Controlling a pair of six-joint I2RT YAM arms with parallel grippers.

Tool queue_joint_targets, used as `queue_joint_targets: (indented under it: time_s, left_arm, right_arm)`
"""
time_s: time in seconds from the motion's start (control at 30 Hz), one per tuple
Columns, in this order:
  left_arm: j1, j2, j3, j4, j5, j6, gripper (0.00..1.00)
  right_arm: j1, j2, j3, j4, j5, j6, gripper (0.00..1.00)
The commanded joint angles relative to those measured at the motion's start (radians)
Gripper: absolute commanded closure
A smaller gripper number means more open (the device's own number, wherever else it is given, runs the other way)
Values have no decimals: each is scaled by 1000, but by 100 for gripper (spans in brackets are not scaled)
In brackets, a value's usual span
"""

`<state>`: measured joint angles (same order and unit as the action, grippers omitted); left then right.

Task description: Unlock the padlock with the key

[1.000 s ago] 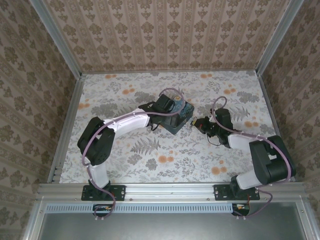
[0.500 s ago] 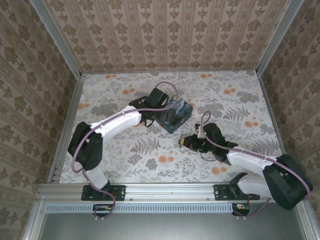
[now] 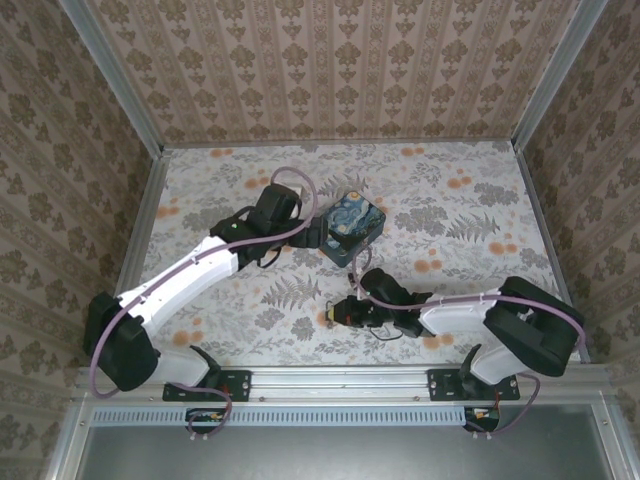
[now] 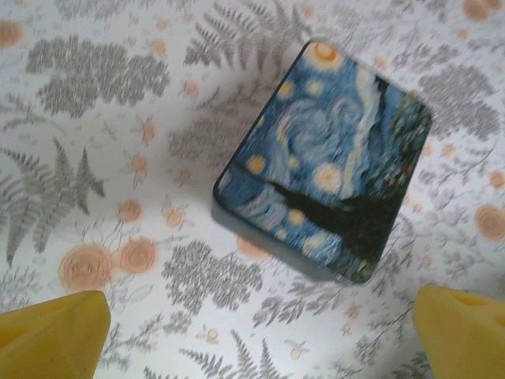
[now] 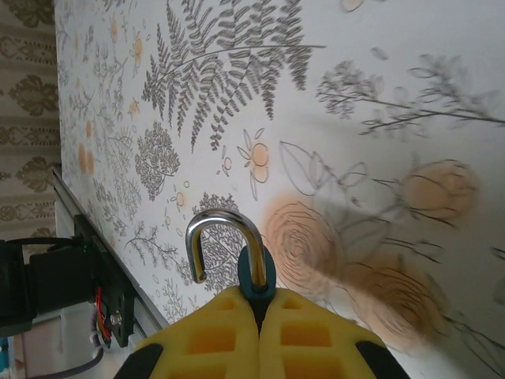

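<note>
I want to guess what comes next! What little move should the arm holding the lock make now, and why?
Probably set it down. The right gripper is shut on the padlock, and its shackle looks open, one end hanging free, over the table. Lowering it gently and letting go seems sensible.

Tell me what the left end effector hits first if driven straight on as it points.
Probably the blue swirl-painted tin, lying ahead of the open left end effector; depth is unclear, so the tablecloth might come first.
</note>
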<state>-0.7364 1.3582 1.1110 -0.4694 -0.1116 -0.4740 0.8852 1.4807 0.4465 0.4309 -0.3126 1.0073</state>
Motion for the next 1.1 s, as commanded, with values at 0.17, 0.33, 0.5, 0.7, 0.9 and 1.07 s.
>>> queue_joint_targets:
  time_s: [0.17,0.33,0.5,0.7,0.9,1.07]
  left_arm:
    - [14,-60,-83,-5,-24,-46,0]
    - [14,-66,-95,-2,-23,-52,0]
    - [14,-74,-102,0,-22,-52,0]
    - [15,-80,-99,-4,-24,-51,0]
    - [26,-102,-94,-16,-38,-41,0]
    - [37,-146,-99,-22,-81,-29,0]
  right_arm:
    - [-26,58,11,46,64,2,100]
    - [-77,59,-24,48,67,-4,95]
    - [-132,21,-47,4,68,-27,77]
    - [-227,-79,-75,-81,48,-62,50]
    - [-328,-295,-64,-272,46,-131,15]
    - [-419,-460,8,-485,64,-223,1]
